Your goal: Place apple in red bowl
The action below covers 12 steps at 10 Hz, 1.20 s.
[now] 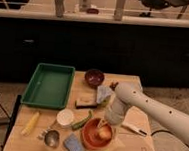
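White arm (150,108) reached in from right over light wooden table (131,150). Gripper (103,125) pointed down over wide, shallow orange-red bowl (88,137) near table's front edge. Small round yellow-orange apple (104,134) lay inside bowl, right of centre, directly under gripper. Contact not discernible. Grip state: could not tell. Blue sponge (73,145) touched bowl's front-left rim. Long green vegetable (81,121) just beside bowl, back-left. White cup (65,117), yellow corn cob (30,123) and green rectangular tray (49,85) stood farther left. Dark maroon bowl (94,77) was at table's back.
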### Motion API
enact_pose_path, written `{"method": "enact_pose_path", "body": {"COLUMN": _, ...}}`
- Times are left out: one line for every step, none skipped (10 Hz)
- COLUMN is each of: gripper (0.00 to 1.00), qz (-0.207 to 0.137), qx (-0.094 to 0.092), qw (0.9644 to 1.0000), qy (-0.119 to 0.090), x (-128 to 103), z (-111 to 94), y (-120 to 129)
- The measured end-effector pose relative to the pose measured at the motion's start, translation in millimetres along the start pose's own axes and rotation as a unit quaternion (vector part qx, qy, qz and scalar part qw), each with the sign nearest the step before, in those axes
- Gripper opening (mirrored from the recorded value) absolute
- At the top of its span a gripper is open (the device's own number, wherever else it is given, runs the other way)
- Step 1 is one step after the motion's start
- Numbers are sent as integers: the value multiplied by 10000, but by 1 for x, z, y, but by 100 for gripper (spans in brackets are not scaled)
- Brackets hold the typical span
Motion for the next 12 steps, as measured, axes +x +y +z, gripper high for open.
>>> {"method": "enact_pose_path", "body": {"gripper": 78, "qz": -22, "qx": 0, "qw": 10000, "qy": -11, "x": -1, "z": 1, "y": -3}}
{"method": "enact_pose_path", "body": {"gripper": 80, "qz": -46, "qx": -8, "qw": 10000, "qy": -23, "x": -1, "z": 1, "y": -6}}
{"method": "enact_pose_path", "body": {"gripper": 80, "qz": -82, "qx": -13, "qw": 10000, "qy": -35, "x": -1, "z": 2, "y": -9}}
{"method": "enact_pose_path", "body": {"gripper": 80, "qz": -102, "qx": -9, "qw": 9999, "qy": -45, "x": -1, "z": 2, "y": -10}}
{"method": "enact_pose_path", "body": {"gripper": 80, "qz": -110, "qx": 2, "qw": 9999, "qy": -51, "x": 0, "z": 1, "y": -11}}
{"method": "enact_pose_path", "body": {"gripper": 80, "qz": -120, "qx": 6, "qw": 9999, "qy": -57, "x": 0, "z": 1, "y": -13}}
{"method": "enact_pose_path", "body": {"gripper": 80, "qz": -130, "qx": 6, "qw": 9999, "qy": -61, "x": 1, "z": 1, "y": -14}}
{"method": "enact_pose_path", "body": {"gripper": 80, "qz": -142, "qx": 11, "qw": 9999, "qy": -65, "x": 2, "z": 0, "y": -16}}
{"method": "enact_pose_path", "body": {"gripper": 80, "qz": -141, "qx": 18, "qw": 9999, "qy": -65, "x": 4, "z": -1, "y": -16}}
{"method": "enact_pose_path", "body": {"gripper": 80, "qz": -135, "qx": 28, "qw": 9999, "qy": -65, "x": 5, "z": -2, "y": -17}}
{"method": "enact_pose_path", "body": {"gripper": 80, "qz": -136, "qx": 28, "qw": 9999, "qy": -70, "x": 7, "z": -2, "y": -17}}
{"method": "enact_pose_path", "body": {"gripper": 80, "qz": -140, "qx": 33, "qw": 9999, "qy": -72, "x": 8, "z": -3, "y": -18}}
